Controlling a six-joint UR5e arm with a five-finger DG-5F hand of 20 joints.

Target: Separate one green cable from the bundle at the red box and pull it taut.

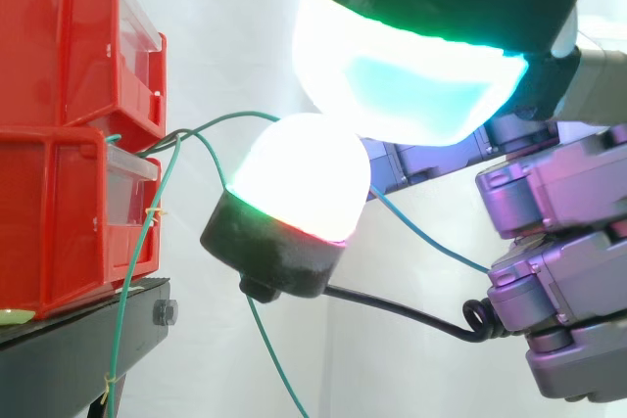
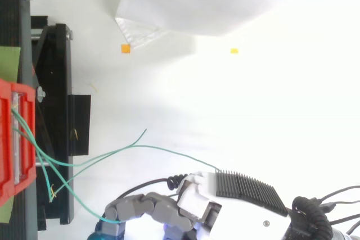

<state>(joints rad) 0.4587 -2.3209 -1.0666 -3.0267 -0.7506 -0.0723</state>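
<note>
**Beside the red bins, a thin green cable behind a glowing pad**

At the left of the side view, two red bins (image 1: pixel 59 95) sit stacked on a black stand (image 1: pixel 88 325). The bundle (image 1: pixel 174 136) comes out at the seam between them. Its strands are thin, green and glossy, no thicker than wire.

One cable (image 1: pixel 235 116) rises away from the rest in a shallow arch. It runs right and behind the lower of two fingertip pads. It bows rather than running straight, so some slack shows.

Another strand drops past the lower bin's clear front and hangs down beside the stand. It carries a small yellow tie partway down and a second one lower.

The hand (image 1: pixel 558 203) comes in from the right with its fingers curled. The upper pad (image 1: pixel 411 56) glows white and cyan with a green rim. The lower pad (image 1: pixel 304 178) glows white, edged green and red.

The two pads press together, and the cable passes behind the lower one. More green strand comes out past the pads. One length slants down towards the purple-grey fingers, and another falls below the lower pad to the bottom edge.

From above, the hand (image 2: pixel 197 206) lies along the bottom edge, its fingers bent towards the bins (image 2: pixel 5 139). One strand slants from the bins to the fingertips. Two others fan out over the white floor. One of them ends free, and the other runs on to the hand's ribbed black back.
</note>
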